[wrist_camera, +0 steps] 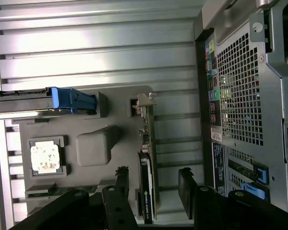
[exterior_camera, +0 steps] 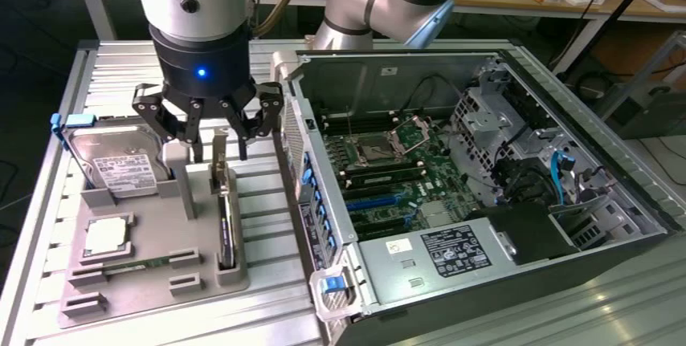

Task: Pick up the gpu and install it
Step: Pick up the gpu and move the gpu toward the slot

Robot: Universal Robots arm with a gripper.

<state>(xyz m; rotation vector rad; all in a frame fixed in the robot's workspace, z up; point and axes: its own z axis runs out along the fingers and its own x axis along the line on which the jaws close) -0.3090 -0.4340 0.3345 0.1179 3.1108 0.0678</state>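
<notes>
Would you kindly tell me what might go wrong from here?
The gpu stands on its thin edge in the gray holder; if the open gripper over it closes off-centre, the card may tilt or slip. The computer case wall stands close beside the card, so the gripper might clip it.

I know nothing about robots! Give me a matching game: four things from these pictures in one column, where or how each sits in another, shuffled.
1. gpu
2. hard drive
3. processor chip
4. gripper

A. lying flat in a square pocket of the gray tray
B. open, fingers straddling a card
C. standing on edge in the tray slot nearest the computer case
D. propped at the tray's end, white label showing

Pairs: 1-C, 2-D, 3-A, 4-B
</notes>
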